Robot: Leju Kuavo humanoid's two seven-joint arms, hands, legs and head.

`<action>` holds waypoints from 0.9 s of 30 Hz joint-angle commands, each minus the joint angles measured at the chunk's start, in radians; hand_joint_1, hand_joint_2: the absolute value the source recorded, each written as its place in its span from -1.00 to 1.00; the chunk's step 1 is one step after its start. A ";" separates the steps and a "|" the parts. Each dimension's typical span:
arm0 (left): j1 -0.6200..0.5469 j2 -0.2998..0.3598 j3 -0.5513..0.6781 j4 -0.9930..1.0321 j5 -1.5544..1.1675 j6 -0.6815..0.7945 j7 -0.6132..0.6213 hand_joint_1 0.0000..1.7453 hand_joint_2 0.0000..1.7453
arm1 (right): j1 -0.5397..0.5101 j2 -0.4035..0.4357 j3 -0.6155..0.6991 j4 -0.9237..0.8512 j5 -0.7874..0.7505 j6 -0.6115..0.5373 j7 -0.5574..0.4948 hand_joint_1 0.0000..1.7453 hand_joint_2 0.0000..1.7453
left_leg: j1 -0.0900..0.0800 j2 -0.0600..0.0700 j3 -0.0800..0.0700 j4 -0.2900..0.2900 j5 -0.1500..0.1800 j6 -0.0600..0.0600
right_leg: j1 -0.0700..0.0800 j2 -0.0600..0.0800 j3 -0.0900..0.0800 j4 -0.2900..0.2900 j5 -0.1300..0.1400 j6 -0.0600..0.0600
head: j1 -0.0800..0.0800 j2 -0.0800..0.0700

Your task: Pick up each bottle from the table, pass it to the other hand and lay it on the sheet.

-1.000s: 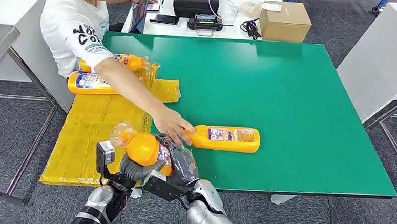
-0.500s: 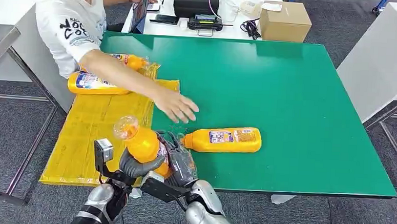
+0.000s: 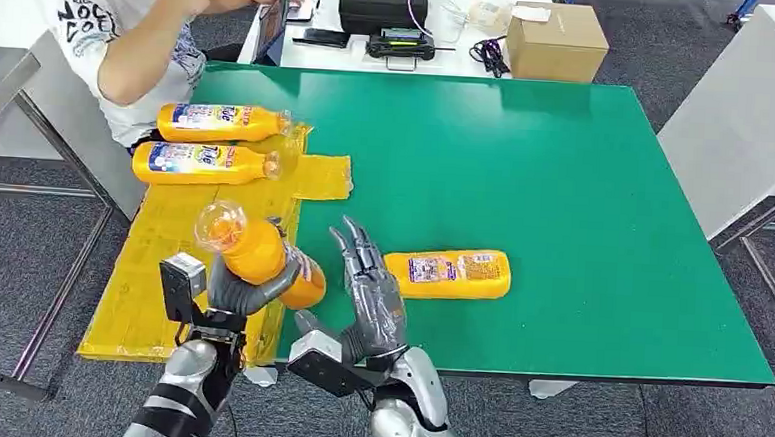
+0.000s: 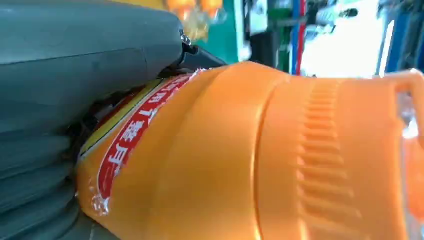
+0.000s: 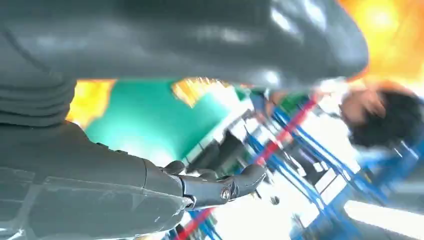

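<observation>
- Head view: the left hand (image 3: 232,288) is clamped around the body of an orange plastic bottle with a clear cap (image 3: 254,250), holding it tilted, cap end up and away from the robot, above the edge where the yellow sheet (image 3: 176,258) meets the green worktop (image 3: 564,208). By my reading the hand-over is done and this bottle is on its way to the sheet.
- The left wrist view shows the same bottle pressed close against the hand's grey cover, its red-and-white label (image 4: 125,150) right next to the thumb, which suggests a firm wrap rather than a fingertip pinch.
- The right hand (image 3: 364,297) stands empty just beside the held bottle, fingers apart and pointing up and forward, palm turned towards the bottle. In the right wrist view its dark fingers (image 5: 220,190) reach out with nothing between them.
- A second orange bottle lying on the worktop (image 3: 448,273) rests on its side just to the right of the right hand, within easy reach, likely the next one to be picked up.
- Two orange bottles lying side by side (image 3: 212,141) occupy the far end of the sheet, caps to the right; the near part of the sheet is bare, so the held bottle probably belongs there.
- A person in a white printed T-shirt (image 3: 103,33) sits at the far left corner, arm drawn up near a tablet.
</observation>
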 commanded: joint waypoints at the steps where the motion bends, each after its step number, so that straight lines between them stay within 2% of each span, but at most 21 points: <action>1: -0.073 -0.016 0.076 0.063 -0.049 0.100 -0.010 1.00 1.00 | 0.019 -0.059 0.055 -0.148 0.006 -0.076 -0.008 -1.00 -1.00 | 0.002 -0.001 0.003 0.001 -0.002 -0.002 | 0.002 -0.001 0.004 0.000 -0.002 -0.002 | 0.000 0.000; 7: -0.076 -0.007 0.070 0.061 -0.080 0.129 -0.025 1.00 1.00 | 0.018 -0.060 0.052 -0.151 -0.011 -0.077 -0.017 -1.00 -1.00 | 0.002 0.000 0.003 0.000 -0.001 -0.002 | 0.002 -0.001 0.005 -0.001 -0.001 -0.002 | 0.000 0.000; 9: -0.094 0.030 0.025 0.054 -0.262 0.276 -0.068 1.00 1.00 | 0.015 -0.061 0.047 -0.160 -0.042 -0.059 -0.021 -1.00 -1.00 | 0.001 0.000 0.002 0.000 0.000 -0.001 | 0.001 -0.001 0.002 -0.001 0.000 -0.001 | 0.000 0.000; 10: -0.112 0.060 -0.012 0.064 -0.447 0.432 -0.073 1.00 1.00 | 0.008 -0.061 0.046 -0.162 -0.050 -0.045 -0.025 -1.00 -1.00 | 0.002 0.000 0.003 0.000 -0.002 -0.002 | 0.002 -0.001 0.004 -0.001 -0.001 -0.002 | 0.000 0.000; 11: -0.135 0.080 -0.026 0.088 -0.573 0.497 -0.038 1.00 1.00 | 0.002 -0.058 0.043 -0.161 -0.062 -0.029 -0.028 -1.00 -1.00 | 0.001 0.000 0.002 0.000 0.000 -0.001 | 0.001 -0.001 0.002 0.000 -0.001 -0.002 | 0.000 0.000; 15: -0.157 0.090 -0.022 0.104 -0.626 0.495 -0.017 1.00 1.00 | -0.001 -0.053 0.038 -0.159 -0.064 -0.025 -0.029 -1.00 -1.00 | 0.002 0.000 0.004 0.000 -0.001 -0.002 | 0.002 0.000 0.004 0.000 -0.001 -0.003 | 0.000 0.000; 16: -0.178 0.109 -0.019 0.141 -0.904 0.582 0.057 1.00 1.00 | -0.010 -0.053 0.042 -0.155 -0.078 -0.003 -0.037 -1.00 -1.00 | 0.001 0.000 0.004 0.000 -0.001 -0.002 | 0.001 0.000 0.004 -0.001 -0.001 -0.002 | 0.000 0.000; 17: -0.204 0.126 -0.025 0.187 -1.092 0.582 0.133 1.00 1.00 | -0.018 -0.052 0.043 -0.151 -0.083 0.004 -0.040 -1.00 -1.00 | 0.001 0.000 0.002 0.000 0.000 -0.001 | 0.001 0.000 0.003 0.000 0.000 -0.002 | 0.000 0.000; 18: -0.224 0.131 0.013 0.224 -1.227 0.582 0.153 1.00 1.00 | -0.027 -0.051 0.045 -0.146 -0.092 0.016 -0.043 -1.00 -1.00 | 0.002 0.001 0.004 0.000 -0.001 -0.002 | 0.002 0.001 0.004 -0.001 0.000 -0.002 | 0.000 0.000; 19: -0.248 0.159 -0.006 0.263 -1.367 0.582 0.224 1.00 1.00 | -0.031 -0.052 0.047 -0.148 -0.100 0.027 -0.047 -1.00 -1.00 | 0.002 0.002 0.003 0.000 -0.001 -0.002 | 0.002 0.001 0.003 0.000 0.000 -0.002 | 0.000 0.000; 20: -0.252 0.162 0.006 0.268 -1.371 0.582 0.217 1.00 1.00 | -0.033 -0.052 0.047 -0.148 -0.105 0.031 -0.048 -1.00 -1.00 | 0.001 0.001 0.003 -0.001 0.000 -0.001 | 0.001 0.000 0.002 0.000 0.000 -0.002 | 0.000 0.000; 21: -0.289 0.201 -0.030 0.349 -1.537 0.582 0.310 1.00 1.00 | -0.032 -0.053 0.046 -0.152 -0.113 0.039 -0.047 -1.00 -1.00 | 0.002 0.001 0.004 0.000 -0.001 -0.002 | 0.002 0.001 0.004 0.000 0.000 -0.003 | 0.000 0.000; 24: -0.326 0.219 -0.038 0.436 -1.556 0.582 0.338 1.00 1.00 | -0.024 -0.058 0.045 -0.158 -0.114 0.044 -0.046 -1.00 -1.00 | 0.003 0.003 0.007 0.000 -0.001 -0.003 | 0.003 0.002 0.007 -0.001 -0.001 -0.004 | 0.000 0.000; 27: -0.326 0.219 -0.038 0.436 -1.556 0.582 0.338 1.00 1.00 | -0.024 -0.058 0.045 -0.158 -0.114 0.044 -0.046 -1.00 -1.00 | 0.001 0.002 0.003 0.000 0.000 -0.002 | 0.001 0.000 0.003 0.000 0.000 -0.002 | 0.000 0.000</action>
